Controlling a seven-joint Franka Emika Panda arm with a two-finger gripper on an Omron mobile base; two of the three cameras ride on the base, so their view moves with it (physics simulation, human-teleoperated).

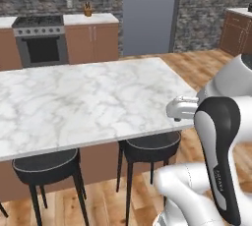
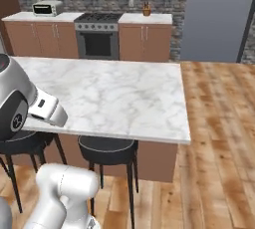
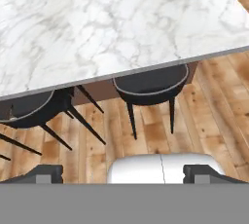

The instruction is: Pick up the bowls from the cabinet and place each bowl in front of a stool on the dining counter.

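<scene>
Marble desk [image 1: 83, 102] bare on top; two black stools [image 3: 151, 84] tucked under its near edge, stove [image 2: 97, 36] beyond. Fingers [image 3: 124, 173] spread wide, holding nothing

Base views flank the arm, facing the dining counter [image 1: 83, 102] – hand view looks down on its near edge

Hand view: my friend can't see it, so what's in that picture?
A long white marble dining counter fills the top, with two black round stools tucked under its edge on a wooden floor. The gripper pokes up at the bottom, jaws wide apart and holding nothing.
</scene>
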